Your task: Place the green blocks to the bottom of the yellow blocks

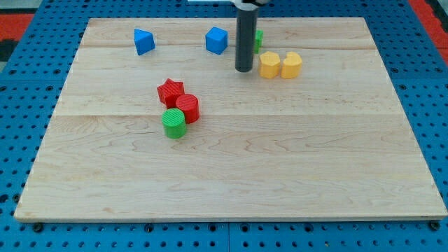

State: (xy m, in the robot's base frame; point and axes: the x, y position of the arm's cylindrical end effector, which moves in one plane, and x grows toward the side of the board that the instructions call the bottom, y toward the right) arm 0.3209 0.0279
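Two yellow blocks sit side by side at the view's upper right: one (pixel 269 65) on the left and one (pixel 292 65) on the right. A green cylinder (pixel 174 123) stands left of centre, touching a red cylinder (pixel 187 108). A second green block (pixel 258 38) peeks out behind the rod, above the left yellow block; its shape is mostly hidden. My tip (pixel 243 69) rests on the board just left of the left yellow block and below that hidden green block.
A red star (pixel 170 92) touches the red cylinder from the upper left. Two blue blocks lie near the top edge: one (pixel 143 41) at the left, a cube (pixel 217 40) just left of the rod. The wooden board (pixel 224 175) lies on a blue pegboard.
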